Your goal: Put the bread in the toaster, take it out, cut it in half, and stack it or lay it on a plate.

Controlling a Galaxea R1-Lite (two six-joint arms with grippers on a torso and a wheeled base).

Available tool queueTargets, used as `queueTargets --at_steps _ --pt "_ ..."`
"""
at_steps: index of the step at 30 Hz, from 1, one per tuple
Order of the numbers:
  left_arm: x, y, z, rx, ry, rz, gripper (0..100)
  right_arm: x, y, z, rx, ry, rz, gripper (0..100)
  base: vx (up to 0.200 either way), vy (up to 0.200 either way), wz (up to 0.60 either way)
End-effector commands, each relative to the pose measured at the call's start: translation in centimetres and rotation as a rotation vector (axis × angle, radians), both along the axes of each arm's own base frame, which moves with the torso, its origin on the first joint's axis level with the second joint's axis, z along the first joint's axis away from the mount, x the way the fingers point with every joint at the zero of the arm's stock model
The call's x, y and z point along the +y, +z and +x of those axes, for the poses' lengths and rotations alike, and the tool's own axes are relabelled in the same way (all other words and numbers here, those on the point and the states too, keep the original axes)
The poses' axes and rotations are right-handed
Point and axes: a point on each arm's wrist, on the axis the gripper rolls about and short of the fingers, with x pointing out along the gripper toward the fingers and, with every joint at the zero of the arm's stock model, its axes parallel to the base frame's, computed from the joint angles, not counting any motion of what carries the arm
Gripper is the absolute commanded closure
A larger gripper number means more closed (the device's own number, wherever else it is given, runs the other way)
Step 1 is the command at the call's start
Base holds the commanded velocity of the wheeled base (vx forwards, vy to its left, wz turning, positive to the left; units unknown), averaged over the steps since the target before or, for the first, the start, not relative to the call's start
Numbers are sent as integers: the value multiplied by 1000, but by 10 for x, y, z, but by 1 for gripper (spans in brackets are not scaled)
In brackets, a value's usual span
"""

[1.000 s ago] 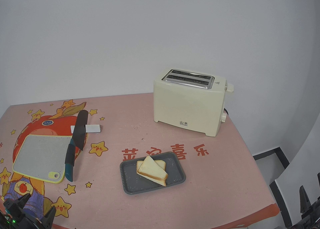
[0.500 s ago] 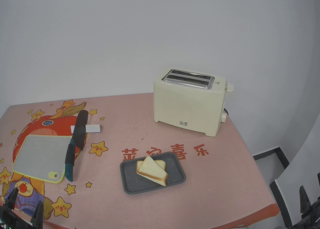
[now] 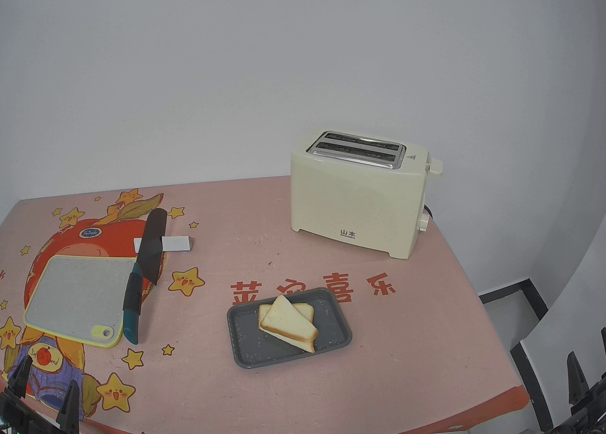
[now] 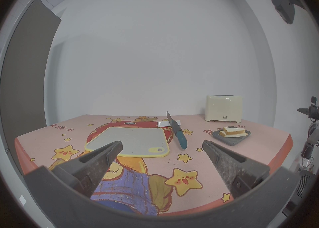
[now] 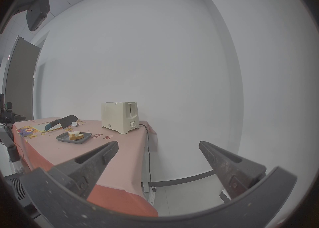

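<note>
Pink desk [image 3: 404, 328] with cartoon apple and star print, set against a plain white wall. Cream two-slot toaster [image 3: 356, 201] stands upright at the far right of the desk, slots up, lever and dial on its right end, and its cord hangs down off the desk edge in the right wrist view. Grey cutting board [image 3: 76, 296] with a yellow rim lies flat at the near left, over the apple print. Left pincer [image 4: 161, 145] sits low at the near left corner of the desk, jaws wide apart, nothing between them. Right pincer [image 5: 159, 145] is off the desk's near right side, over the floor, jaws wide as well and empty. Dark grey plate [image 3: 249, 343], rectangular, sits near the middle front of the desk, in front of the toaster and well apart from the board. Knife [image 3: 136, 283] lies along the board's right edge, teal handle toward the near side, dark blade toward the wall. Bread [image 3: 287, 323] is on the plate, cut in two triangle halves, one stacked partly over the other. Small white slip [image 3: 173, 243] lies by the blade's far end, blade overlapping it.
</note>
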Motion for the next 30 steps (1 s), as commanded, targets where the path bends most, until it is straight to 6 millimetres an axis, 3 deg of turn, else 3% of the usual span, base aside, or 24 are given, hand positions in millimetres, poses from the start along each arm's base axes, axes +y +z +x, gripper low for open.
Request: queueTargets --at_steps 1,30 --pt "0 -4 1 20 1 0 0 0 -5 0 1 1 0 0 0 0 0" --pt "0 -4 1 18 0 0 0 0 -5 0 0 -3 -3 0 0 0 0"
